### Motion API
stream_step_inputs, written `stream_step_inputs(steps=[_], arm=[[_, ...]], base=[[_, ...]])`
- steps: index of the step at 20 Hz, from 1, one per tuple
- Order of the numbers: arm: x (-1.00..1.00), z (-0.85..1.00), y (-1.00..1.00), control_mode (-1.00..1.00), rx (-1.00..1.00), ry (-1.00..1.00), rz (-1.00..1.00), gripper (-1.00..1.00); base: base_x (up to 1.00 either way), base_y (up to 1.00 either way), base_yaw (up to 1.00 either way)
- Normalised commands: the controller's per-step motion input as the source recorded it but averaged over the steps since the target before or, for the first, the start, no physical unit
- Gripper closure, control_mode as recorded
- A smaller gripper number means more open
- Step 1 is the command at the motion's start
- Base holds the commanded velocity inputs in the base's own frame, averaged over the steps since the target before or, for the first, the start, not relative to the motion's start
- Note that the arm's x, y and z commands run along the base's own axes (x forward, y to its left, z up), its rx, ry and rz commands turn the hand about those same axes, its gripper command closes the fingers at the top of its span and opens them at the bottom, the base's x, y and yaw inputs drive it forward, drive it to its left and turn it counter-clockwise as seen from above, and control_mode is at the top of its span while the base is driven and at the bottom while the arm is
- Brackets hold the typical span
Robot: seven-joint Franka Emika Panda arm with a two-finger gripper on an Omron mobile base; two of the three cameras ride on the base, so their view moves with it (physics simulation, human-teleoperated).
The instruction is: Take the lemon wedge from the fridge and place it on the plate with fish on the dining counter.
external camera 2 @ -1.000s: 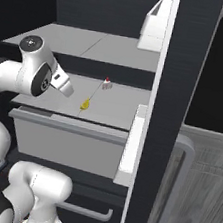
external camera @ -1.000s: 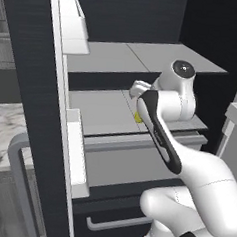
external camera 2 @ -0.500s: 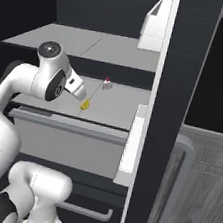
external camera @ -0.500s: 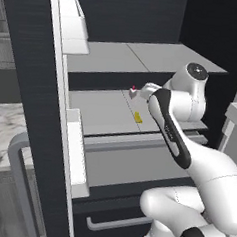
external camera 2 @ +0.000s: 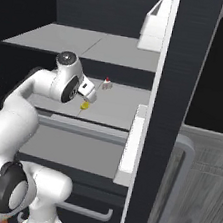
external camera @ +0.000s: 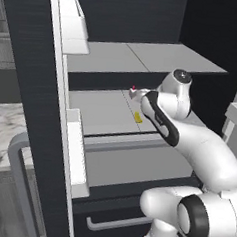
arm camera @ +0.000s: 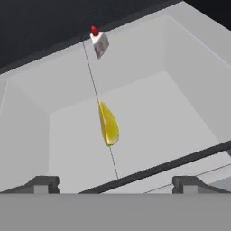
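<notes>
The lemon wedge point(arm camera: 108, 124) is a small yellow crescent lying on a light grey shelf of the open fridge point(external camera: 27, 84). It also shows as a yellow speck, the lemon wedge point(external camera: 137, 117) in the left base view and the lemon wedge point(external camera 2: 84, 105) in the right base view. My gripper point(arm camera: 116, 185) hangs just short of it and a little above, open, with both fingertips point(arm camera: 43, 184) wide apart and nothing between them. In the right base view the gripper point(external camera 2: 89, 94) sits right above the wedge. The plate with fish is out of view.
A tiny grey slice with a red top point(arm camera: 99, 43) lies further back on the same shelf. Another shelf point(external camera: 144, 59) hangs close above. The fridge door point(external camera 2: 177, 93) with white bins point(external camera 2: 156, 24) stands open beside the arm. A marble top point(external camera: 1, 132) lies at the left.
The arm has swung further into the fridge and brought the gripper closer to the lemon wedge. The jaws stay open. The wedge has not moved.
</notes>
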Motion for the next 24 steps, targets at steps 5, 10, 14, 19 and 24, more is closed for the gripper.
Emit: stream_step_inputs(steps=[5,10,14,19,24], arm=[[0.59,-0.4,0.21,-1.0,-0.02,0.12,0.01,-1.0],[0.25,-0.23,0.21,-1.0,-0.01,0.11,0.07,-1.0],[0.37,-0.46,0.0,-1.0,-0.06,0.05,0.1,-1.0],[0.29,-0.38,-0.03,-1.0,-0.08,0.0,0.08,-1.0],[0.15,-0.22,-0.03,-1.0,-0.03,0.0,0.03,-1.0]], base=[[0.0,0.0,0.0],[0.0,0.0,0.0],[0.0,0.0,0.0],[0.0,0.0,0.0],[0.0,0.0,0.0]])
